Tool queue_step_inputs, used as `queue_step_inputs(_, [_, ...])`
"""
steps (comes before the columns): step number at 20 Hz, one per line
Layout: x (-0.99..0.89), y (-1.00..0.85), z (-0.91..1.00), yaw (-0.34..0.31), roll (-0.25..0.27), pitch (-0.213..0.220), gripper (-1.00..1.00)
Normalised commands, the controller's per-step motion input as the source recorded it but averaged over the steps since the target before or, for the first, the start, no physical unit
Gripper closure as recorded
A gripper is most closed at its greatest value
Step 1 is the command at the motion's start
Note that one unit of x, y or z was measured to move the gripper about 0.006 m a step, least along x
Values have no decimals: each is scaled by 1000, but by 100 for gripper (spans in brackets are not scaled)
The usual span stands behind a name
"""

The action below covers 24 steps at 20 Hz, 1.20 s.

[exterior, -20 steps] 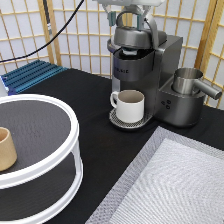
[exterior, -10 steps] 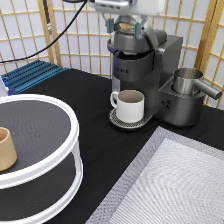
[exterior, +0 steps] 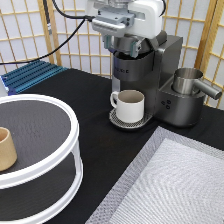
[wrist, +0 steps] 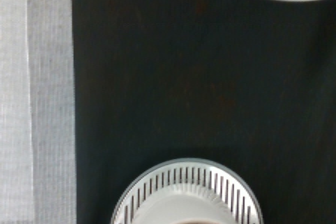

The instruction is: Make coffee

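- Far off to the exterior view's left of the gripper [exterior: 126, 46] and well below it, a tan handleless cup [exterior: 6, 149] stands on the upper deck of a round white two-tier stand [exterior: 76, 131]. Neither has been disturbed.
- Directly beneath the gripper, a cream-white mug [exterior: 131, 105] sits on the round slotted drip tray [exterior: 116, 120], handle pointing to the exterior view's left. The cup stage of the job looks already set up. The wrist view looks straight down on that drip tray [wrist: 187, 192] and the black table [wrist: 202, 75].
- The gripper has dropped and edged to the exterior view's left over the last second. It is now pressed close over the brew head of the dark coffee machine [exterior: 165, 65]. I judge the work is now at the machine's top.
- The gripper is part open; whether it is holding anything, I cannot tell.
- The coffee pod shows in neither view. It could be hidden under the gripper or inside the brew head; I cannot say which.
- Just to the exterior view's right of the gripper and lower, a steel jug [exterior: 187, 80] rests on the machine's side.
- Below the gripper, towards the exterior view's bottom right, lies a grey woven mat [exterior: 175, 185].
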Motion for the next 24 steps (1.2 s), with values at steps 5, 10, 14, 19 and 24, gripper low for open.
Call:
queue_step_inputs(5, [-712, 165, 837, -59, 36, -24, -100])
queue_step_inputs(10, [-412, 818, 429, -66, -10, -67, -100])
queue_step_inputs(14, [99, 986, 404, -72, -95, -19, -100])
queue_step_inputs(19, [615, 690, 457, -66, -132, 0, -100])
queue_step_inputs(24, [563, 204, 111, -85, -84, 0, -100])
